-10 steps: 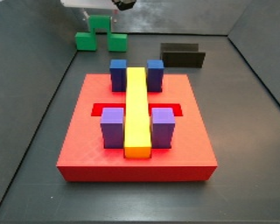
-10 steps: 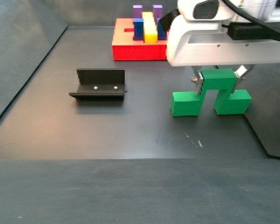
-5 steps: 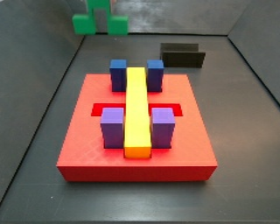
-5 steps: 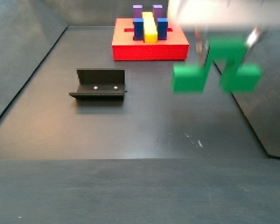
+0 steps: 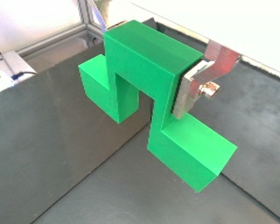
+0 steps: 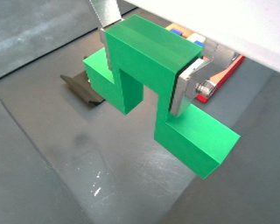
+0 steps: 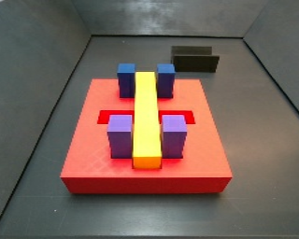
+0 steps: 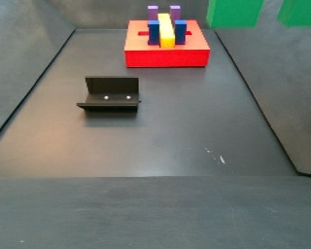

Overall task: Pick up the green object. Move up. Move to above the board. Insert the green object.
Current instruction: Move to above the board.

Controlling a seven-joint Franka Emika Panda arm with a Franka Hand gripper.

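Note:
My gripper (image 5: 149, 48) is shut on the green object (image 5: 143, 70), with its silver fingers (image 5: 206, 74) clamped on the two sides of the taller centre block. Both cube legs hang free, well above the dark floor. It shows the same way in both wrist views: gripper (image 6: 150, 48), green object (image 6: 143, 70). In a side view only the two leg ends (image 8: 236, 12) show at the upper edge, and the gripper is out of frame. The red board (image 7: 90, 149) lies on the floor; it also shows in a side view (image 8: 165, 58) and partly behind the piece (image 6: 224, 68).
The board bears a long yellow bar (image 7: 146, 117), blue blocks (image 7: 126, 79) and purple blocks (image 7: 120, 137), with recessed slots (image 7: 111, 118) beside the bar. The dark fixture (image 8: 109, 94) stands on the floor apart from the board, also seen in another view (image 7: 194, 59). Grey walls enclose the floor.
The gripper has risen with the green object from the floor. It has left one side view entirely, and only the leg ends remain at the top of the other.

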